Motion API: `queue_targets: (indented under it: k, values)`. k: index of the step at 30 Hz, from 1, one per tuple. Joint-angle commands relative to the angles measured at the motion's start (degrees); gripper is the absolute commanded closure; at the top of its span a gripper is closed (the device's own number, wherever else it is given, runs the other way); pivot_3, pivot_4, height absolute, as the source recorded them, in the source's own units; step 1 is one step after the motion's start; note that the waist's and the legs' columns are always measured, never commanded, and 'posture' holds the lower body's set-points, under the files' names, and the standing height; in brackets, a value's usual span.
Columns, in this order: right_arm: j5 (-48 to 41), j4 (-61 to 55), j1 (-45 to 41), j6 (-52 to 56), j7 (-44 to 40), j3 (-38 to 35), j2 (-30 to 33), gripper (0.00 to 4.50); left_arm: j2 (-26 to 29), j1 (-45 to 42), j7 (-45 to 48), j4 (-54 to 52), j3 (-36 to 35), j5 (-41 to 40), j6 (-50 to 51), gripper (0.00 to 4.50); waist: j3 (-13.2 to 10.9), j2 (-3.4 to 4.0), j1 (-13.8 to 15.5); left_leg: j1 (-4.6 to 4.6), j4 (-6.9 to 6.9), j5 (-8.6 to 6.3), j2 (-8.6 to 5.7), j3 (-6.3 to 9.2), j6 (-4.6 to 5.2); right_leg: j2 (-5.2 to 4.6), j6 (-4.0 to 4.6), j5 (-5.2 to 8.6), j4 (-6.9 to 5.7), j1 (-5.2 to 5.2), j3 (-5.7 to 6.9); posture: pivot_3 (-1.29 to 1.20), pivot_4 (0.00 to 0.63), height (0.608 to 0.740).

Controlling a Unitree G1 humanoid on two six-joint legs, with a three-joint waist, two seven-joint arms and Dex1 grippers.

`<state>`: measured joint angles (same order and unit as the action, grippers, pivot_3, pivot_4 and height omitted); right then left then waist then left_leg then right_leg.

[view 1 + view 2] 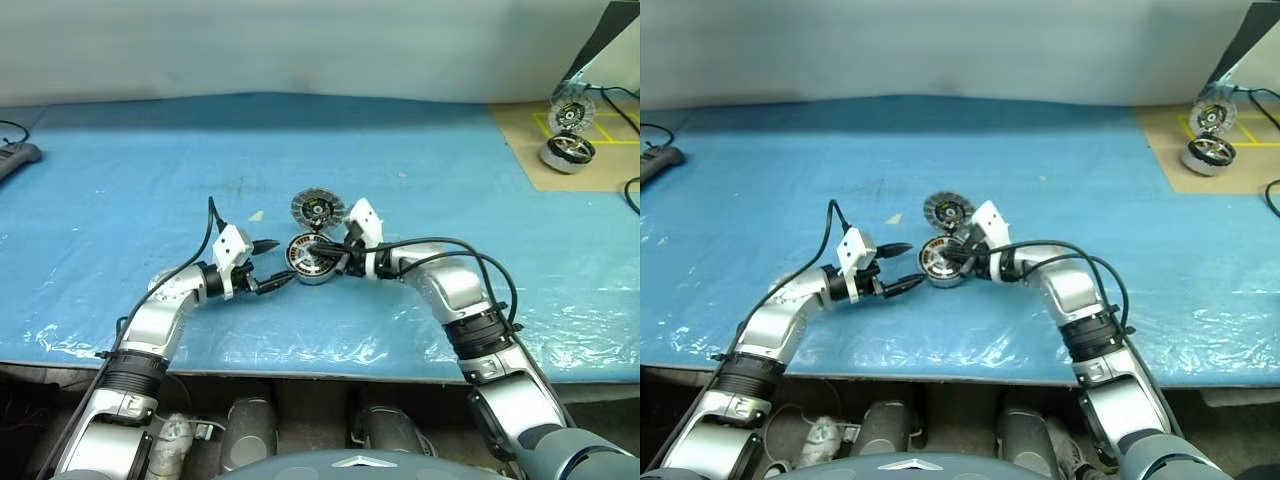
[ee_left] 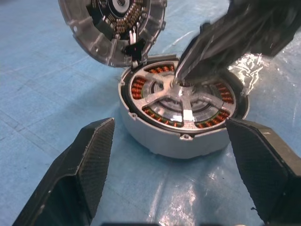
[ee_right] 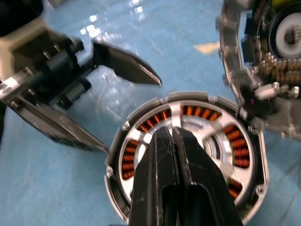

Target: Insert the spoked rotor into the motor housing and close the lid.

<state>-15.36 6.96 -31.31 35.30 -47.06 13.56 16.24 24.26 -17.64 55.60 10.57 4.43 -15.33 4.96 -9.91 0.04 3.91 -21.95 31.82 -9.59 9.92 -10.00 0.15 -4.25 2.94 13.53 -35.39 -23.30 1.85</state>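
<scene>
The left gripper is hanging with its two fingers spread wide, empty, just at nine o'clock of the motor housing; the right gripper is pressed shut, its fingertips bearing down on the hub of the spoked rotor, holding nothing between them. The housing is sitting near the middle of the blue table cover, mouth facing straight up, its axis standing vertical; the rotor is lying flat inside over the copper windings, spokes radiating level, seemingly seated. At twelve o'clock of the housing the lid is standing open on its hinge, ribbed face and dark hub turned toward the robot.

Judging from this, the risk is in the closing: if the shut fingers are lingering on the hub while the lid is swinging down, the lid could be pinching them; a sideways drag could be tilting the rotor or sliding the unbraced housing. Far off at two o'clock a second motor unit is resting on a brown board.
</scene>
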Motion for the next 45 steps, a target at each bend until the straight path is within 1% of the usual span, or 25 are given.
queue_targets:
  k: [1, 3, 8, 11, 15, 17, 21, 24, 30, 34, 38, 42, 45]
  values:
    - [-2.33, -2.65, 0.40, 0.43, -0.08, -2.38, -0.30, 4.45, 0.98, 0.41, -0.05, -3.67, -1.83, -1.51, -0.16, 0.47, 0.00, 0.00, 0.01, -0.01, 0.00, 0.00, 0.01, 0.00, 0.00, 0.00, 0.00, 0.00, 0.00, -0.01, 0.00, 0.00, 0.150, 0.740]
    - [-4.94, -5.07, 0.73, 2.57, -0.45, -4.63, 0.03, 4.45, 0.94, -0.25, -0.91, -4.56, -2.66, -2.37, 1.09, 0.47, -0.02, -0.02, 0.05, -0.03, -0.02, -0.01, 0.01, 0.00, 0.01, 0.00, 0.00, 0.00, 0.01, -0.03, 0.01, 0.00, 0.150, 0.740]
    - [-14.65, -9.44, 1.29, 11.34, -1.36, -12.47, 1.32, 4.45, 1.05, -1.20, -1.08, -4.02, -2.86, -2.11, 0.72, 0.47, -0.02, -0.03, 0.11, -0.03, -0.02, -0.01, -0.01, 0.00, 0.03, 0.00, 0.00, 0.00, 0.02, -0.01, 0.00, 0.00, 0.150, 0.740]
    - [-17.40, -11.23, 2.64, 13.59, 0.73, -16.20, 1.89, 4.45, 1.03, -2.20, -1.48, -2.71, -3.36, -1.91, 0.41, 0.47, -0.02, -0.03, 0.16, -0.03, -0.03, -0.01, 0.00, 0.00, 0.03, 0.00, 0.00, 0.00, 0.02, -0.02, 0.01, 0.00, 0.150, 0.740]
    - [-13.59, -9.73, 2.72, 9.78, 7.99, -19.13, 2.09, 4.45, 0.64, -2.32, -0.90, -2.63, -3.27, -2.51, 0.51, 0.47, -0.02, -0.03, 0.02, -0.03, -0.03, 0.06, -0.01, 0.00, -0.09, 0.00, 0.00, 0.00, 0.02, -0.03, 0.01, 0.00, 0.150, 0.740]
    - [-9.90, -8.18, 2.17, 6.52, 11.59, -18.85, 2.95, 4.45, 0.49, -1.51, -0.56, -3.66, -2.71, -2.58, 0.76, 0.47, -0.02, -0.03, 0.02, -0.01, -0.03, 0.10, -0.01, -0.01, -0.16, 0.00, 0.00, 0.00, 0.02, -0.03, 0.00, 0.00, 0.150, 0.740]
    - [-5.87, -3.62, 0.07, 2.06, 16.58, -18.94, 2.72, 4.45, -0.18, -1.21, -1.01, -4.10, -1.97, -2.11, 0.85, 0.47, -0.02, -0.03, 0.01, -0.03, -0.10, 0.11, -0.02, -0.01, -0.18, 0.00, 0.00, 0.00, 0.06, -0.05, 0.01, 0.00, 0.150, 0.740]
    - [-4.09, 0.12, -2.88, -1.47, 18.09, -18.19, 1.60, 4.45, -0.70, -1.47, -1.11, -3.95, -1.60, -2.02, 1.03, 0.47, -0.02, -0.03, -0.01, -0.04, -0.11, 0.11, -0.03, -0.02, -0.18, 0.00, 0.00, 0.00, 0.07, -0.07, 0.00, 0.00, 0.150, 0.740]
    - [-2.17, 8.70, -11.64, -7.34, 14.17, -14.04, -2.00, 4.45, -1.10, -2.44, -0.32, -2.36, -0.86, -1.54, 0.45, 0.47, -0.03, -0.02, -0.33, -0.06, -0.15, 0.11, -0.02, -0.05, -0.17, 0.01, 0.00, 0.00, 0.04, -0.12, 0.00, 0.00, 0.150, 0.740]
    - [-2.51, 11.05, -14.71, -7.57, 7.67, -10.60, -2.69, 4.45, -0.73, -2.36, 0.19, -1.72, -0.94, -1.76, 0.07, 0.47, -0.03, -0.02, -0.19, -0.13, -0.15, 0.11, -0.02, -0.05, -0.15, 0.01, 0.01, 0.00, 0.07, -0.14, 0.01, 0.00, 0.150, 0.740]
    - [-2.40, 9.35, -14.72, -5.66, -0.89, -5.69, -0.69, 4.45, -0.09, -1.84, 0.90, -0.30, -1.26, -1.47, -1.15, 0.47, -0.03, -0.03, 0.01, -0.15, -0.14, 0.10, -0.02, -0.05, -0.10, 0.01, 0.01, 0.00, 0.08, -0.13, 0.02, 0.00, 0.150, 0.740]
    - [-2.75, 7.15, -13.82, -3.85, -6.54, -3.32, 2.21, 4.45, 0.09, -0.72, 1.02, 0.63, -1.48, -1.33, -2.73, 0.47, -0.03, -0.03, 0.05, -0.15, -0.09, 0.09, -0.01, -0.05, -0.09, 0.01, 0.01, 0.00, 0.05, -0.11, 0.03, 0.00, 0.150, 0.740]
    - [-3.32, 4.62, -12.36, -2.35, -9.11, -2.38, 3.94, 4.45, 0.29, 0.04, 1.12, 0.79, -1.71, -1.50, -3.26, 0.47, -0.04, -0.04, 0.09, -0.14, -0.07, 0.07, 0.01, -0.04, -0.06, 0.01, 0.01, 0.00, 0.03, -0.11, 0.03, 0.00, 0.150, 0.740]
